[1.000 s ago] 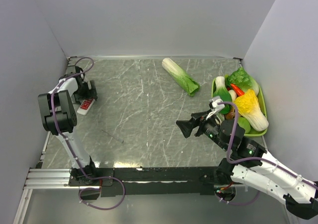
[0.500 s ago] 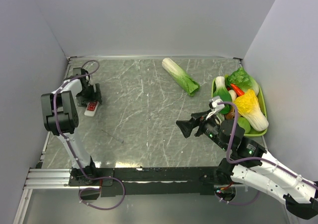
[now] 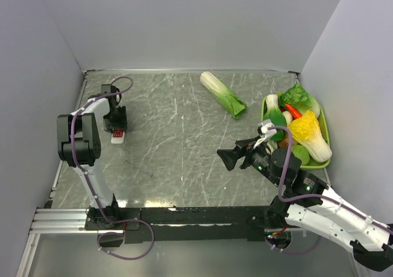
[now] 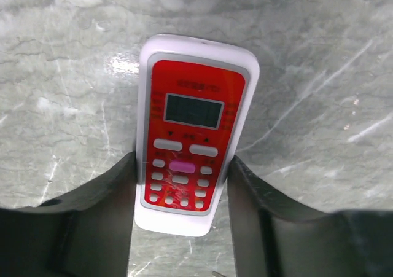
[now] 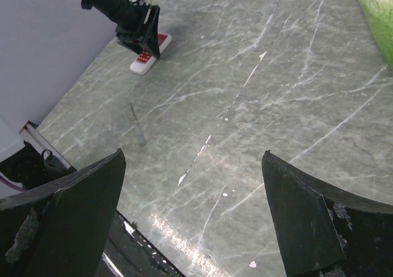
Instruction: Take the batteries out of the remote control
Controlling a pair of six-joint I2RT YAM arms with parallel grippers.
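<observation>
Remote control [image 4: 196,86]: one, clamped by left end effector [image 4: 184,164]; right end effector [image 5: 193,157] apart.

My left arm [image 3: 78,143] reaches forward, wrist turned down; my left gripper [image 3: 116,126] is clamped on the remote control [image 4: 191,120], one finger against each flank; my right arm [image 3: 322,208] is held up; my right gripper [image 3: 226,158] is spread wide.

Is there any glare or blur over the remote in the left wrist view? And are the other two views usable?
Left wrist: remote control sharp, buttons distinct; one small glare patch on the table beside its top corner; left gripper fingers dark, soft. Right wrist: remote far, small; right gripper fingers in shadow. Top external: even light, remote tiny.
</observation>
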